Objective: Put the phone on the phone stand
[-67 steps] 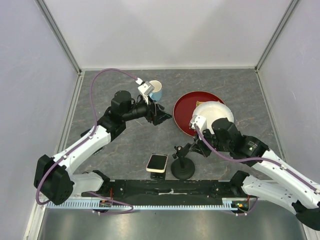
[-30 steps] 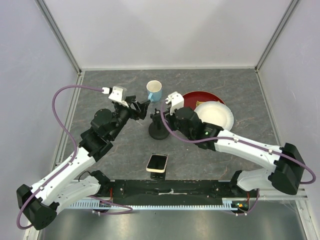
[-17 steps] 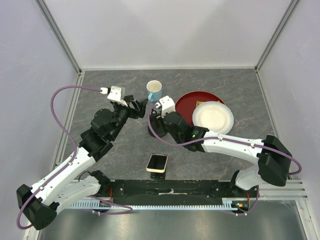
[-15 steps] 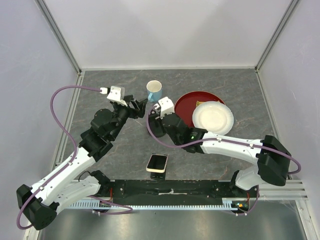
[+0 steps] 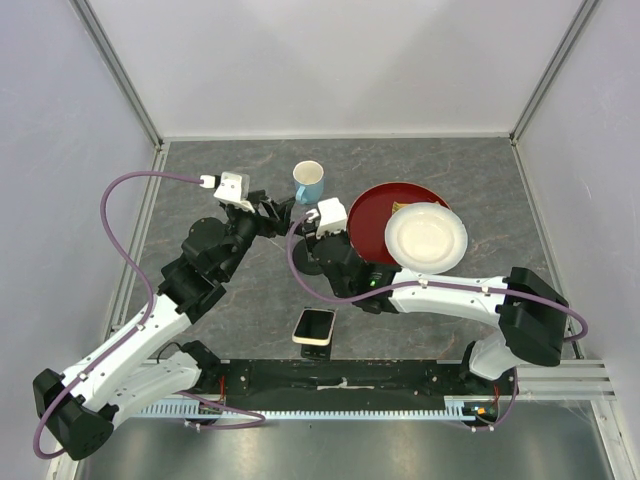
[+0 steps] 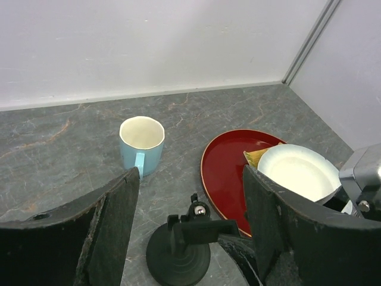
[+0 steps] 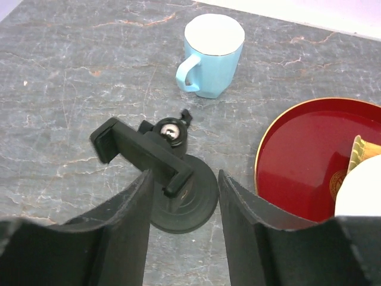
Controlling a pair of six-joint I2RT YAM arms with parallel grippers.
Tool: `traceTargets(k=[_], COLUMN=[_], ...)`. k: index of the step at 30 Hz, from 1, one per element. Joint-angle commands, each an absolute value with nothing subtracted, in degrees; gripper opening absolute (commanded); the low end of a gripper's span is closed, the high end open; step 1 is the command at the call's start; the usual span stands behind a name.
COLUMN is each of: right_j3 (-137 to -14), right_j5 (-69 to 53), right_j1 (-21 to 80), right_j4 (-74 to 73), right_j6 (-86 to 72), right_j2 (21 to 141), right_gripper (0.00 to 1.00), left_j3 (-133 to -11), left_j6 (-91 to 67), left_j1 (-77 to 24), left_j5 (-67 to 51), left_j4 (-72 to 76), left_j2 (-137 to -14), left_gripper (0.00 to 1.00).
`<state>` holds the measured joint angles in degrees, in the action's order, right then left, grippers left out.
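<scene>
Pink-cased phone [image 5: 314,326] lies screen-up at near edge of tabletop [image 5: 450,170], untouched. Left pincer [image 6: 189,179] wide, empty; right pincer [image 7: 186,179] jaws apart over pole stand [image 7: 146,154]. Prob. light, stiff, slick glass: grip case's long edges.

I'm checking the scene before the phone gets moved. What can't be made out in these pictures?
Phone: outside both wrist views; in the top view it covers whatever lies under it.
Pole stand: top view, mostly hidden by the right arm.
Yellow item: both wrist views, mostly covered by the white plate.
</scene>
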<state>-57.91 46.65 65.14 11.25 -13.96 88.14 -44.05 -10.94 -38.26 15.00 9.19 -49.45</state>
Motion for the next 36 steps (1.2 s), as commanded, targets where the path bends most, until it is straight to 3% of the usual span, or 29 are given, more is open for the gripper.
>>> traceTargets(k=[1,3,4,11,15,23,26,36], right_j3=[-60.1,-60.6,-60.6,-59.7,-58.2,-55.1,-47.2,-33.0], right_j5=[46.8,45.7,44.7,46.6,48.7,29.8,24.8,7.1], right_j1=[65.4,65.3,65.5,65.4,63.7,46.7,46.1,40.2], right_j4=[14.7,13.7,13.6,15.1,24.8,31.4,38.6,47.6], right_j6=[-14.9,-15.4,-15.5,-14.2,-10.7,-18.4,-12.1,-5.1], right_j2=[86.3,85.5,85.1,78.1,75.8,76.2,74.7,68.2], right_gripper=[0.59,0.73,0.76,0.85,0.92,0.93,0.98,0.98], left_j3=[-44.1,-44.0,-44.0,-43.9,-44.1,-45.0,-45.7,-46.5], left_j6=[-10.0,-10.1,-10.1,-9.3,-9.0,-5.3,-2.7,-4.2], left_j1=[-38.2,-38.2,-38.2,-38.1,-38.1,-38.1,-38.1,-34.8], left_j5=[17.0,17.4,17.3,18.8,19.7,27.9,29.4,34.8], left_j4=[11.0,11.0,10.9,11.2,10.8,9.8,9.7,7.0], left_j2=[-49.1,-49.2,-49.4,-48.2,-48.2,-52.4,-55.4,-61.3], left_gripper=[0.76,0.76,0.76,0.76,0.77,0.93,0.95,1.00])
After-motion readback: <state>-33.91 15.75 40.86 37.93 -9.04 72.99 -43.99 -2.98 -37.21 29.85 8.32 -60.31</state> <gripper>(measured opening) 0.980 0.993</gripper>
